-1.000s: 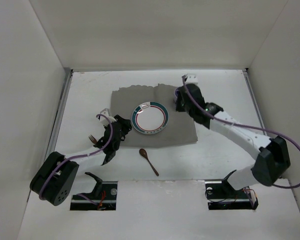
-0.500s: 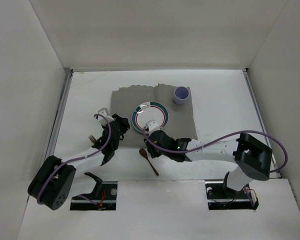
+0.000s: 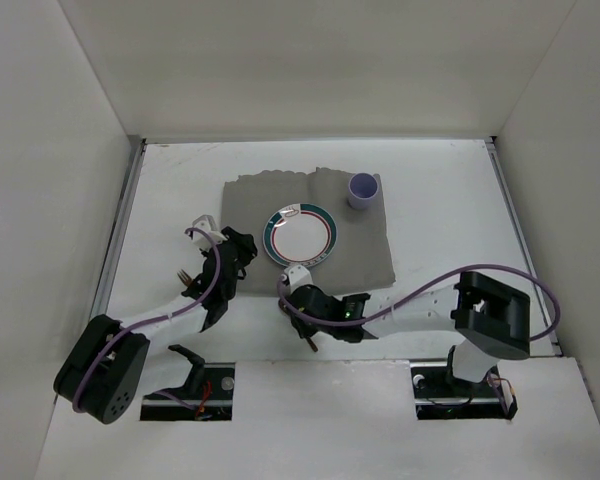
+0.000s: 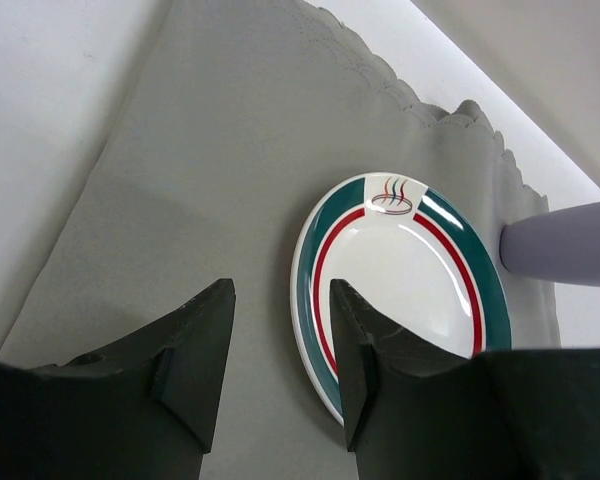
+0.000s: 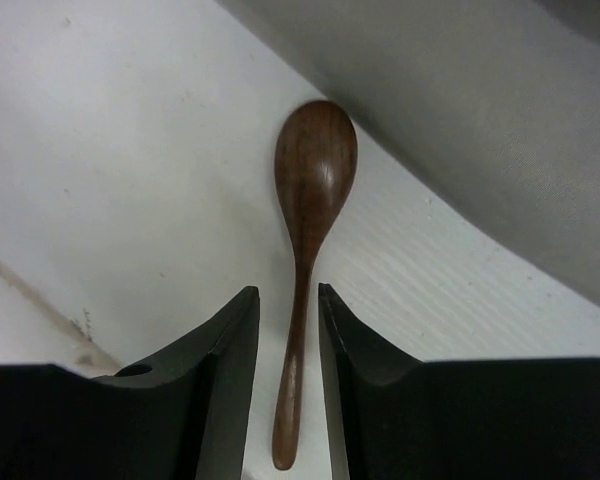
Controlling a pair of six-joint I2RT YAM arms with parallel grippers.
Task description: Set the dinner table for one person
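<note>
Bare table (image 3: 460,200) lay open right of the mat (image 3: 370,260), up to the side wall (image 3: 560,120). On the mat, plate (image 3: 300,238) and cup (image 3: 363,190) stood apart, a gap between them. The right arm (image 3: 410,300) barred the near strip; the left arm (image 3: 170,310) lay along the left side, by the fork (image 3: 185,276)

Brown spoon (image 5: 315,170), grey placemat (image 3: 365,245), teal-and-red-banded white plate (image 3: 300,238), lilac cup (image 3: 363,190).

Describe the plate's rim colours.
Plate: teal rim, thin red ring inside; best in left wrist view.
</note>
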